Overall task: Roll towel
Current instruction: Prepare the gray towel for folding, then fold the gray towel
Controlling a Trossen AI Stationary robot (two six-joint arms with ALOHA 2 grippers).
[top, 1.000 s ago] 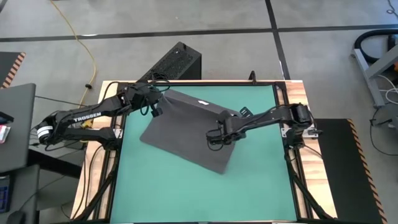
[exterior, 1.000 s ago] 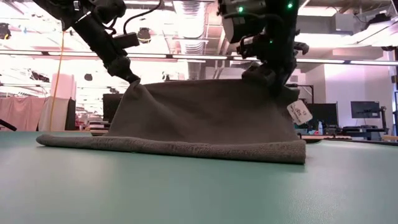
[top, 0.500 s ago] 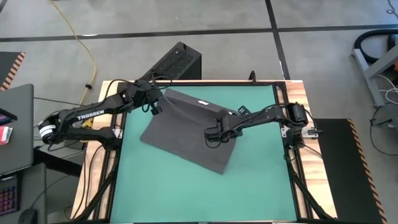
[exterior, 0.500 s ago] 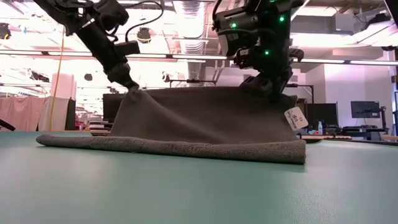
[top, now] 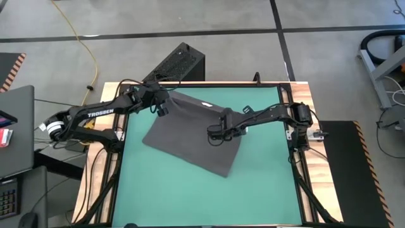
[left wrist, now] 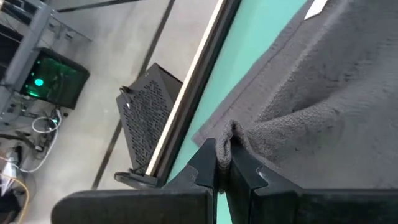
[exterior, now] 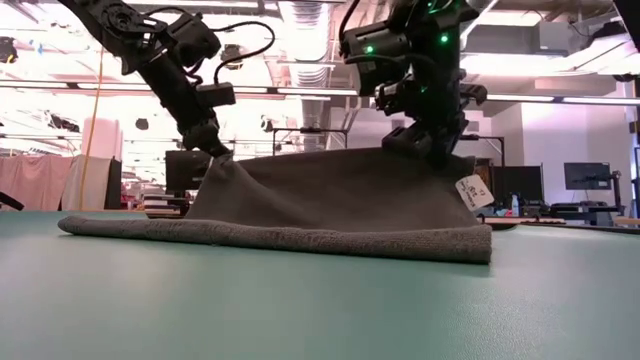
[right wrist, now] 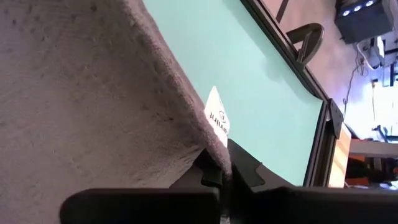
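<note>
The dark grey towel [top: 190,136] lies slantwise on the green tabletop [top: 190,196]. Its near part rests on the table as a thick fold [exterior: 270,238], and its far part is raised like a tent [exterior: 330,185]. My left gripper [exterior: 215,150] is shut on the raised left corner, and my right gripper [exterior: 440,155] is shut on the raised edge beside the small white label [exterior: 477,190]. From above, my left gripper [top: 166,104] stands over the towel's far left and my right gripper [top: 215,134] over its right edge. My left gripper pinches a bunched corner of the towel [left wrist: 233,134] between its two fingers, slanting down from the table's left. The corner is lifted clear, and the cloth slopes down from it to the table. My right gripper pinches the towel's edge [right wrist: 214,149] between its two fingers, close to the white label [right wrist: 217,115], slanting down from the right. That edge is held off the table, with the label hanging beside the fingers.
A black perforated box [top: 177,63] stands on the floor beyond the table's far edge. Bare green tabletop stretches from the towel to the near edge [exterior: 320,310]. Wooden rails and cables [top: 95,190] run along the table's sides.
Both grippers have sunk with the towel's raised edge, so the tent of cloth stands lower than before. My left gripper has also shifted a little toward the table's right. The folded near part has stayed where it was on the table.
</note>
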